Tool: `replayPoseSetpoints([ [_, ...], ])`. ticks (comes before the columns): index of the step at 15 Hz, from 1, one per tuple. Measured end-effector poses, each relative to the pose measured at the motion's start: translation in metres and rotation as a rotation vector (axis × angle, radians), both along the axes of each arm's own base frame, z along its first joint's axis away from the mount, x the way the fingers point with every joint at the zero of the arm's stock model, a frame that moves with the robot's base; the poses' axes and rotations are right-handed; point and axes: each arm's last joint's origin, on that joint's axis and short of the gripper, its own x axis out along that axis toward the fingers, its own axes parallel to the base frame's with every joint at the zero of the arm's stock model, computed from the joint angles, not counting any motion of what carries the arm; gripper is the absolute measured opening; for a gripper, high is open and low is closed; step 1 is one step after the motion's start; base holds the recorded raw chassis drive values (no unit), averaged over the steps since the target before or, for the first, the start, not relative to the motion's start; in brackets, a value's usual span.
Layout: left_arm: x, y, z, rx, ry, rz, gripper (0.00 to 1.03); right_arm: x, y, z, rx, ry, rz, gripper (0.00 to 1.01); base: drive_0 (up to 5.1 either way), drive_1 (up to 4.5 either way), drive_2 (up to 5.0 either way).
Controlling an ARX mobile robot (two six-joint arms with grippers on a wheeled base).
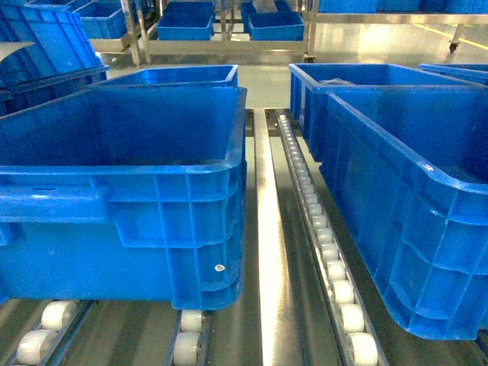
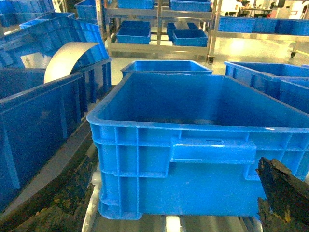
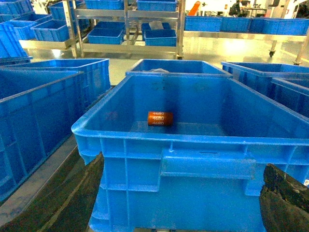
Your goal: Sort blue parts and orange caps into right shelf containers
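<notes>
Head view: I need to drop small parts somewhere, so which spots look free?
The near left bin shows a bare interior; the near right bin too, apart from an orange object on its floor. Between them only a narrow steel strip and roller track.

Four large bins (image 1: 152,191) are counted on the rollers ahead, and one orange object (image 3: 160,118) inside one.

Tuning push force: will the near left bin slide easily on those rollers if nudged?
Probably. The bin sits on white rollers, so a nudge along the lane should move it. It looks empty in the left wrist view, so likely light. Its thick ribbed walls suggest it stays stiff rather than flexing.
</notes>
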Motion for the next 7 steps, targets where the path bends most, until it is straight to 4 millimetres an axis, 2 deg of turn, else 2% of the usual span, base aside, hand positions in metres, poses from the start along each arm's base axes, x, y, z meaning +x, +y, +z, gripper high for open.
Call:
replayPoseSetpoints([
  [7,0.0000,0.0000,0.0000,0.000,0.000,0.000,0.98,0.0000,0.0000,0.0000,0.000,0.000,0.000,0.98,0.0,0.00,0.0],
])
